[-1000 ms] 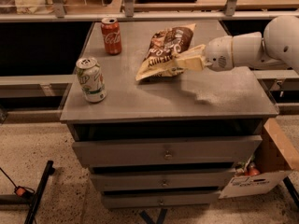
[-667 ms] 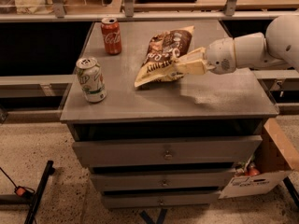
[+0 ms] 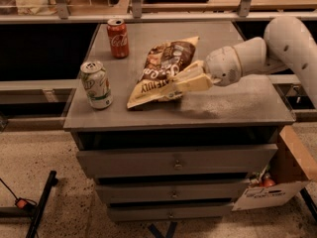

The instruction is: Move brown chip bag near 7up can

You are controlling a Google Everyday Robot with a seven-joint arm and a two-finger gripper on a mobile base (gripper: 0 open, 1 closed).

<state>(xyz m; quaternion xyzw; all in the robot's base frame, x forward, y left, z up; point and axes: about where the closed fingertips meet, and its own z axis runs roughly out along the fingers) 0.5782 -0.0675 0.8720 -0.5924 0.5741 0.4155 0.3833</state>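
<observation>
Under the clamped tool (image 3: 174, 86), part of the brown chip bag (image 3: 159, 67) hides.

Our one white arm (image 3: 292, 36) stretched in from the right edge of the view. Its thick outer link bent down and to the left into a shorter forearm link (image 3: 255, 53) that ran nearly level. At the end of that link sat our rounded wrist (image 3: 224, 66), turned to the left and tipped slightly downward. From it our gripper (image 3: 178, 82) pointed left, low over the middle of the cabinet top (image 3: 237, 100). Its two cream fingers (image 3: 195, 83) lay close, one above the other, and we had them clamped on the right edge of the brown chip bag (image 3: 158, 68).
</observation>
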